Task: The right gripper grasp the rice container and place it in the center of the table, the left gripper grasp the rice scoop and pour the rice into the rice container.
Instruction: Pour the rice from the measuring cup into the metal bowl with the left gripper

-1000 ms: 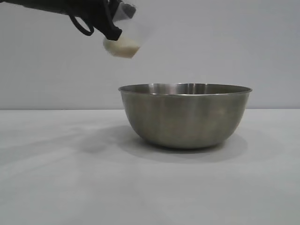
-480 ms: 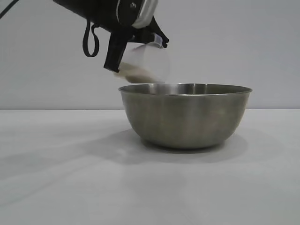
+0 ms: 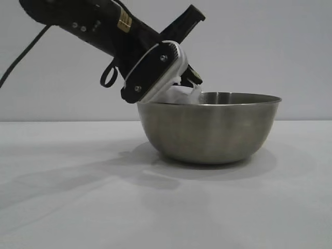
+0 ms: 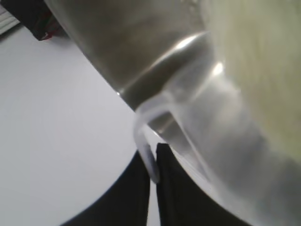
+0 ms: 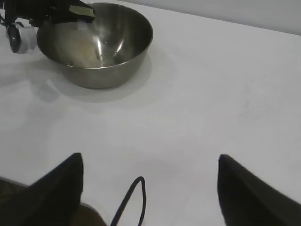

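Note:
The steel rice container stands on the white table. My left gripper is shut on the handle of the translucent rice scoop and holds it tipped over the container's left rim. In the left wrist view the fingers pinch the scoop's handle, with the scoop's body and the container's wall close by. The container looks empty in the right wrist view. My right gripper is open and empty, well away from the container above the table.
The left arm's black body slants down from the upper left, with its cable hanging behind. A black cable loop hangs between the right gripper's fingers.
The left gripper has come down and rightward with the scoop, from above and left of the container to its rim, and tipped the scoop further over. The container has shifted slightly right.

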